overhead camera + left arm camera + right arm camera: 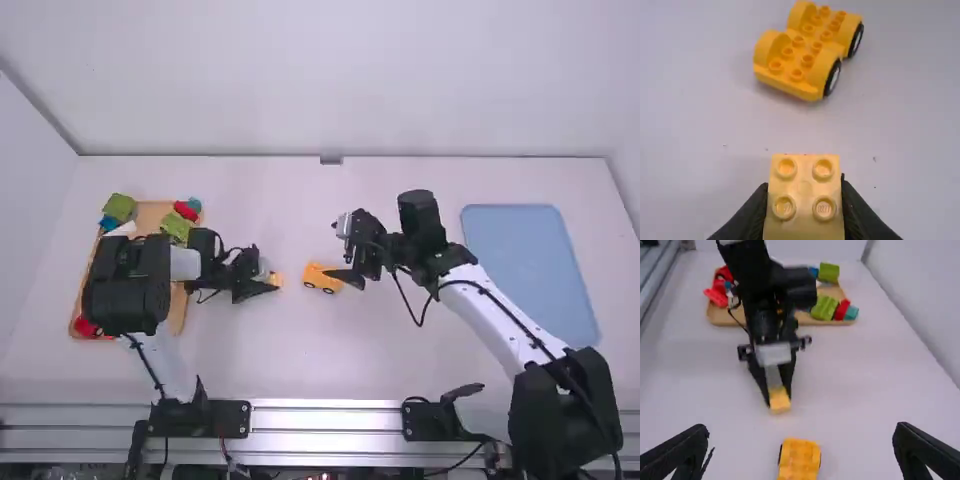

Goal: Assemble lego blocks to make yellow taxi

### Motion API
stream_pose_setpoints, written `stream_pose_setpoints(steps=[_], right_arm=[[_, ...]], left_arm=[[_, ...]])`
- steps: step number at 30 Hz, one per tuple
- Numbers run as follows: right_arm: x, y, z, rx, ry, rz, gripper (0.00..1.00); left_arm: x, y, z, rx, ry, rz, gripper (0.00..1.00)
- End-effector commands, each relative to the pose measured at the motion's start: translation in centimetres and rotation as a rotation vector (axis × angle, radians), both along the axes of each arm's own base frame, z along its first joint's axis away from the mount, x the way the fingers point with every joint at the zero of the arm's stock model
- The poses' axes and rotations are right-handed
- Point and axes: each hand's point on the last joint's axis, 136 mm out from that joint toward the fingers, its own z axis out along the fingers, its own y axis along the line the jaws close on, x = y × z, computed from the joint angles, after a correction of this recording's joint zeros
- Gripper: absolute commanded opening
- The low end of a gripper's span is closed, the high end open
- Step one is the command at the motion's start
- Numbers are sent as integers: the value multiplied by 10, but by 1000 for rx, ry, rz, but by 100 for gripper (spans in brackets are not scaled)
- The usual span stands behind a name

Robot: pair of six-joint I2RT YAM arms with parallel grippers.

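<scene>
My left gripper (pixel 272 285) is shut on a light yellow brick (pixel 276 280), left of the yellow car base (pixel 321 278). In the left wrist view, the left gripper (pixel 805 210) pinches the brick (pixel 805 187) from both sides, its four studs facing the camera; the wheeled car base (pixel 807 50) lies apart from it, studs up. My right gripper (pixel 350 278) is high above the right end of the car base. In the right wrist view, the right gripper (pixel 801 450) has its fingers wide apart, the car base (pixel 799 460) between and beyond them.
A wooden tray (pixel 180 312) at the left, partly under the left arm, holds green, red and blue blocks (pixel 185 210). A blue mat (pixel 530 270) lies at the right. Walls stand behind and left of the table.
</scene>
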Motion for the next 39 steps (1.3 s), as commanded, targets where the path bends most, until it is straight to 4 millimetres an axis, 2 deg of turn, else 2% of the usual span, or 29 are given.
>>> stream_pose_setpoints(steps=[1, 5, 10, 12, 14, 16, 21, 25, 30, 37, 39], right_arm=[[-5, -12, -29, -31, 102, -50, 98], [-17, -19, -68, 40, 135, -96, 98], [-27, -15, -86, 197, 42, -167, 98], [-26, -19, -93, 202, 18, -234, 98], [-21, -31, -115, 160, 33, -350, 98], [-16, -33, -128, 137, 52, -367, 98], [-4, -18, -129, 180, 54, -237, 98], [2, -15, -164, 93, 158, -210, 98], [11, 3, -168, 126, 134, -90, 98], [21, 13, -203, 62, 114, -87, 98], [23, 13, -207, 62, 121, -85, 98]], left_arm=[[15, -11, 44, -87, -120, -45, 2], [18, -29, 62, -119, -145, -105, 2], [18, -52, 70, -113, -152, -173, 2], [18, -57, 71, -105, -161, -190, 2], [18, -65, 70, -85, -165, -209, 2], [15, -70, 71, -90, -164, -224, 2], [13, -71, 73, -105, -150, -227, 2], [7, -72, 71, -106, -119, -231, 2], [6, -72, 69, -99, -110, -228, 2], [5, -71, 68, -98, -105, -228, 2], [5, -71, 68, -97, -103, -227, 2]])
